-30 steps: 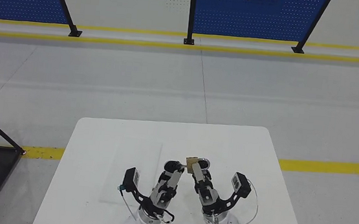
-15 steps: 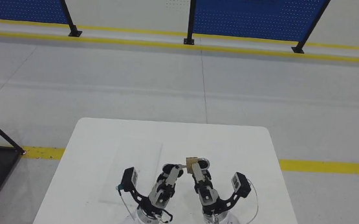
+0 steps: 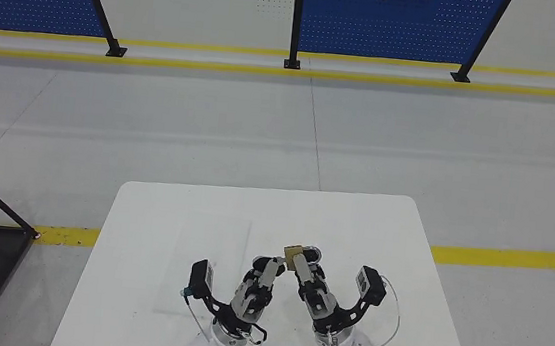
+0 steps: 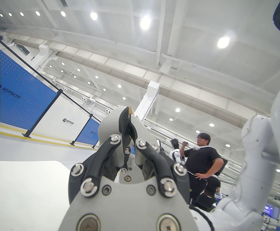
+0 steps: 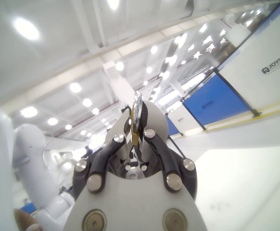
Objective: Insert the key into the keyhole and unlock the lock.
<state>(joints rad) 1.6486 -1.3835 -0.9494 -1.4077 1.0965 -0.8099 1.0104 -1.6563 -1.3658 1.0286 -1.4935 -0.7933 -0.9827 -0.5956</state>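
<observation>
1. My right gripper [image 5: 138,112] pinches the gold lock [image 5: 134,132] and holds it up over the white table [image 3: 172,223].
2. My left gripper [image 4: 129,116] squeezes the thin key [image 4: 131,109], close beside the lock.

Lock [image 5: 134,129] in right pincer [image 5: 137,112], left pincer [image 4: 129,114] alongside

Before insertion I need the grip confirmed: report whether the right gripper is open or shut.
Shut: the right wrist view shows the right gripper clamped on the brass padlock.
</observation>
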